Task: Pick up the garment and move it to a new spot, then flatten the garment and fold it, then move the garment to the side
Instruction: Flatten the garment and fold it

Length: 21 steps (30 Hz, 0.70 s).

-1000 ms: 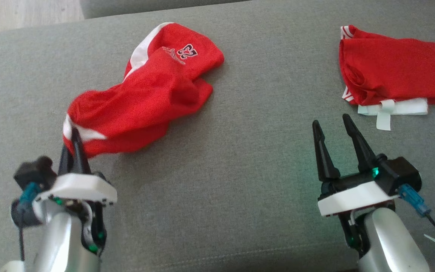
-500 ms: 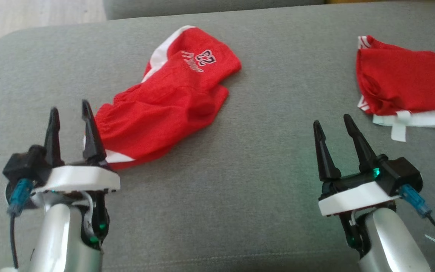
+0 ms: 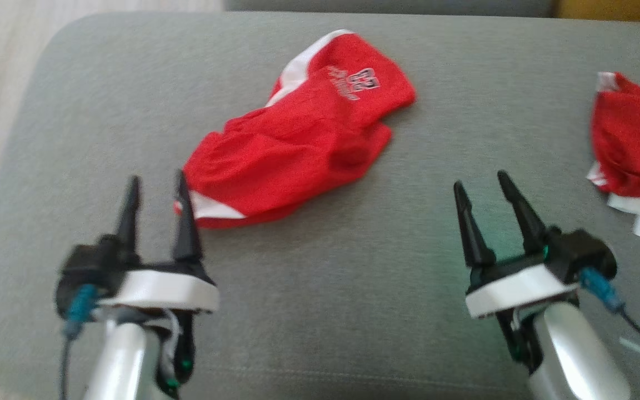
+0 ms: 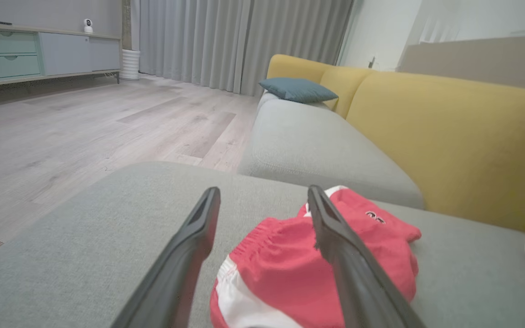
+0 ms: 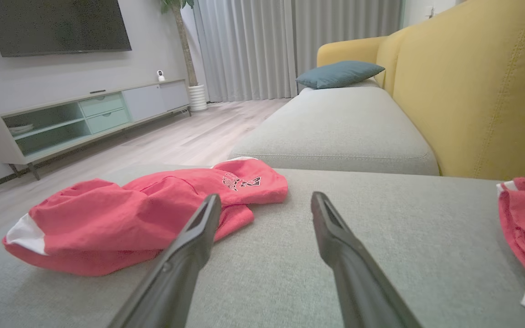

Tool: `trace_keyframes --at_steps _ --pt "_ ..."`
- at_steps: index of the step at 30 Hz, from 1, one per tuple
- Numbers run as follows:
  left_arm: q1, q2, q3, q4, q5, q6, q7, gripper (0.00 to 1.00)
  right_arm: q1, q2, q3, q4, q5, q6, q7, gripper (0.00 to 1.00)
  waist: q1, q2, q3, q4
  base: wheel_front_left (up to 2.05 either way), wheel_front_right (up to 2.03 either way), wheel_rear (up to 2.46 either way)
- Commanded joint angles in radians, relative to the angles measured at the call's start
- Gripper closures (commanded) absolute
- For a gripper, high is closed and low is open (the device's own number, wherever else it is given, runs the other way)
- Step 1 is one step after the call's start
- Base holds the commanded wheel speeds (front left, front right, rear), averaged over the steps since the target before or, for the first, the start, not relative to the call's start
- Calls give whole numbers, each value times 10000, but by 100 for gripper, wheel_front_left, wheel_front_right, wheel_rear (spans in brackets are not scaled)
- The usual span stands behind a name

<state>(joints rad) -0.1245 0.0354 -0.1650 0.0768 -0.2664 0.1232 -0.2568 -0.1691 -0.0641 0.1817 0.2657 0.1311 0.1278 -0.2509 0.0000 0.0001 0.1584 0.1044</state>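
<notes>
- The left gripper sits at the lower left of the head view with its two dark fingers spread apart and nothing between them.
- Its right-hand finger lies just beside the white-striped near end of the red shorts; whether it touches the cloth cannot be told.
- The right gripper is at the lower right, fingers likewise splayed and empty, over bare gray seat cushion, well apart from both pieces of cloth.
- The red shorts lie crumpled on the cushion, running from the left gripper up and to the right. The elastic waistband is bunched at the near end, and a white side stripe and a printed "23" are at the far end.
- In the right wrist view the shorts lie to the left, beyond that gripper's left finger.
- A second red garment with white trim lies at the cushion's right edge, partly cut off by the frame.
- Beyond the cushion is another gray seat with a yellow backrest and a teal pillow.
- Farther off are a pale wooden floor, a low TV cabinet and gray curtains.
</notes>
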Motion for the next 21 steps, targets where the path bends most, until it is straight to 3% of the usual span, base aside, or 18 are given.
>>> trace_keyframes --at_steps 1,8,12,21 --pt "-266 149 132 -155 108 -50 -49 0 -651 -86 234 -203 43 29 -109 0 0 -1 172 393 0 0 0" --pt "-391 149 -741 355 89 -6 -49 0 -2413 -316 459 1538 763 29 638 0 0 -1 621 1681 0 0 0" --pt "-455 149 -1084 360 -76 76 -49 0 -3334 -383 -85 3083 1042 29 1536 0 0 -1 802 2250 0 0 0" --pt "-498 149 -1424 264 -340 323 -49 0 -4609 -568 -428 5503 855 29 2136 0 0 -1 1009 2865 0 0 0"
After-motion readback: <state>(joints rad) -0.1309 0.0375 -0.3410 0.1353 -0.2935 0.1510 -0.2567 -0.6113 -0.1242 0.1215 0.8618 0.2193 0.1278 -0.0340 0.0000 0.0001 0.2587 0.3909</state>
